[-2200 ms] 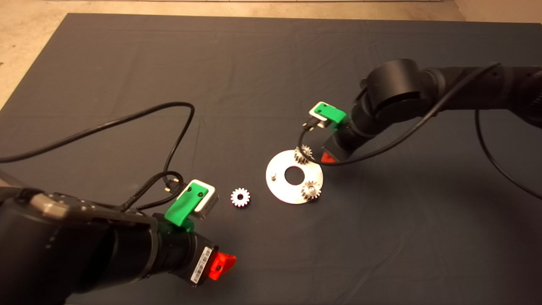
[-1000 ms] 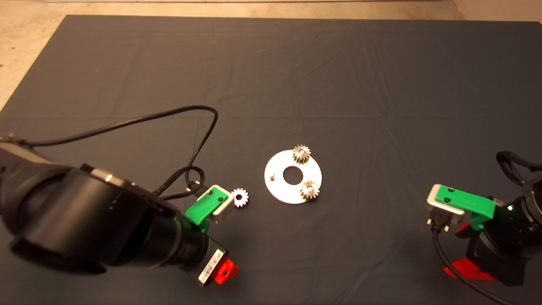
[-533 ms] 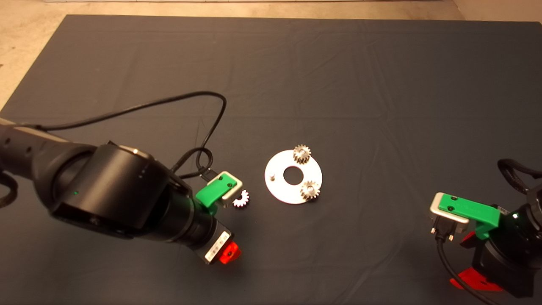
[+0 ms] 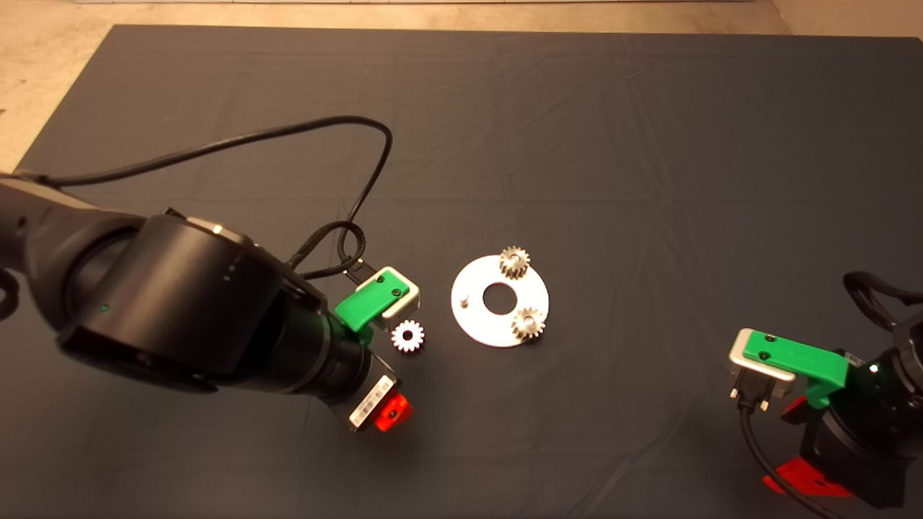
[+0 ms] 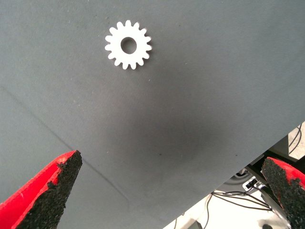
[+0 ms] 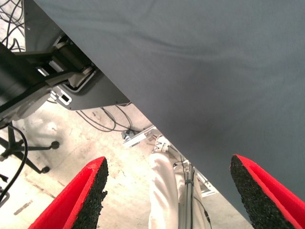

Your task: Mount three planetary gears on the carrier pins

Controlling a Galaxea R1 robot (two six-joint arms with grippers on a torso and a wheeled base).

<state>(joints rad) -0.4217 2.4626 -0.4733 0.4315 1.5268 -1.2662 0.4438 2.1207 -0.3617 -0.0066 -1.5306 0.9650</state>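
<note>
The round silver carrier disc lies mid-mat with a centre hole. Two dark steel planetary gears sit on its pins, one at the far side and one at the near right. The third pin stands bare at the left. The bright silvery gear lies flat on the mat left of the disc; it also shows in the left wrist view. My left gripper hovers open above the mat just short of that gear. My right gripper is open and parked at the lower right.
A black cable loops over the mat behind my left arm. The right wrist view looks past the mat's edge at the floor, with cables, a stand base and a person's leg.
My right arm has pulled back from the disc to the lower right. My left arm has swung in towards the silvery gear, and its wrist camera no longer covers the gear.
</note>
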